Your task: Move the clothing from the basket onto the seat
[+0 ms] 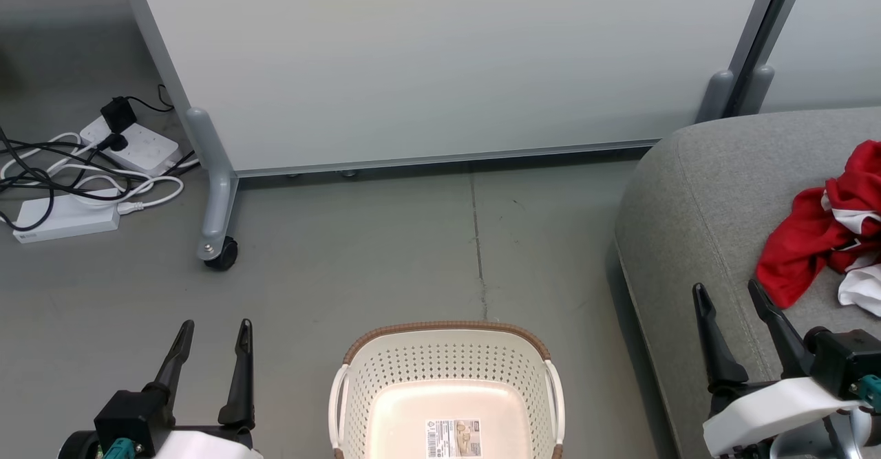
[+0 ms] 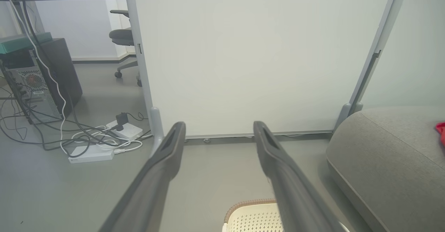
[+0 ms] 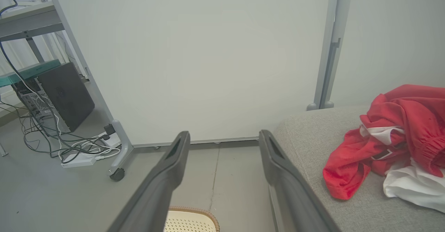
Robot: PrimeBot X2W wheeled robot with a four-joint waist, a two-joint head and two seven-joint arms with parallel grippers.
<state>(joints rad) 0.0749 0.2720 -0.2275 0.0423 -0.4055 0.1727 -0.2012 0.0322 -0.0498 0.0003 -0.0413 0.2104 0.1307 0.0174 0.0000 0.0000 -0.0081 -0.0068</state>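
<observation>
Clothing [image 1: 819,232] lies heaped on the seat [image 1: 695,190], just beyond the right end effector [image 1: 726,285], which hangs released over the seat's rounded edge. Open floor [image 1: 385,252] spreads ahead to a wheeled partition [image 1: 447,67]. The left end effector [image 1: 217,323], also released, hovers left of the basket [image 1: 447,363].

Bright red clothing [image 1: 805,239] with white trim, and a white cloth piece [image 1: 860,287], stood out against the light grey seat [image 1: 695,197]. The basket [image 1: 447,366] was cream-white and dotted with rows of small holes, with a brown woven-look rim [image 1: 447,325] and a white printed label [image 1: 453,438]. The floor [image 1: 344,273] was plain grey, the partition panel [image 1: 440,60] pale grey-white, the power strips [image 1: 65,218] white, the cables [image 1: 34,170] black and white.
</observation>
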